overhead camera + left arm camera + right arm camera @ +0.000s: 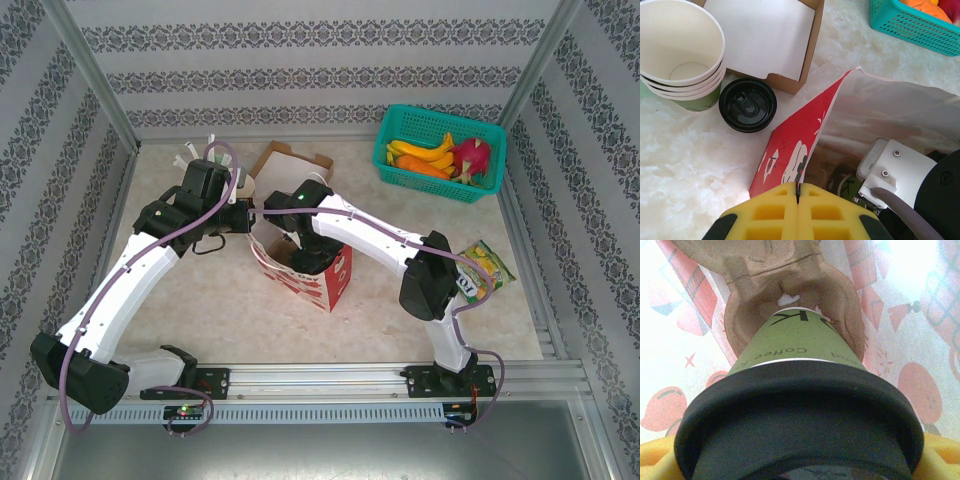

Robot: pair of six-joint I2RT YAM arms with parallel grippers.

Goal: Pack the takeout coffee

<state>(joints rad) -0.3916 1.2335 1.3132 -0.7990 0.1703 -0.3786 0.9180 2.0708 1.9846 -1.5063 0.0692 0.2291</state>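
The takeout coffee [795, 345], a green paper cup with a black lid [800, 425], sits between the yellow fingers of my right gripper [800, 462], which is closed around it. Its base rests in a socket of the brown pulp carrier [842, 300] inside the red-and-white paper bag [335, 280]. Part of the green cup [844, 186] is also in the left wrist view, deep in the bag under the right wrist. My left gripper [798, 194] is shut, pinching the bag's red rim [790, 145] and holding it open. The right gripper [305, 258] reaches down into the bag.
A stack of empty paper cups [680, 55], a loose black lid [747, 105] and an open cardboard box [765, 40] lie just behind the bag. A teal basket of fruit [440, 152] stands at the back right. A snack packet [485, 265] lies on the right.
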